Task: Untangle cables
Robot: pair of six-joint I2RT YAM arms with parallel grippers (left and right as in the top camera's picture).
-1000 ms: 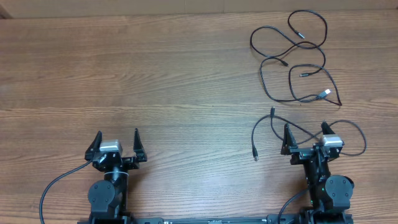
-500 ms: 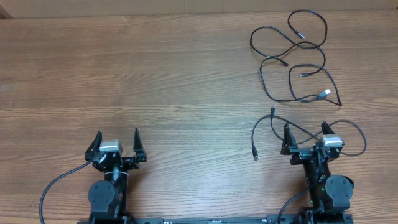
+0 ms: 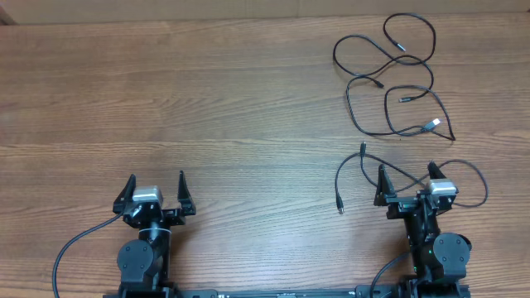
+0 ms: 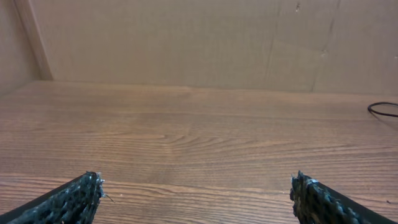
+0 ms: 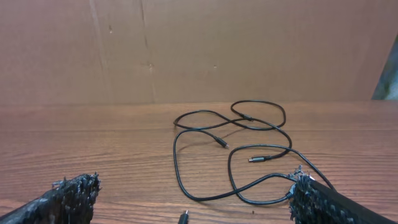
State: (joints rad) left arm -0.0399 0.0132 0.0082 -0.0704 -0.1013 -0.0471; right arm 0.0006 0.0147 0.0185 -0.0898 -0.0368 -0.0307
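Left fingers [image 3: 183, 184] and right fingers [image 3: 381, 180] are spread wide and hold nothing. One loose black strand [image 3: 337, 178] loops just beside the right fingers on the wooden desk [image 3: 207, 99]. The other cables [image 3: 432, 124] lie coiled beyond them. Probably best: pinch the near strand's plug end and draw it away from the far loops.

Thin black cables [image 3: 348, 99], loose overlapping loops, lying flat at far right, another strand [image 3: 337, 182] apart, nearer
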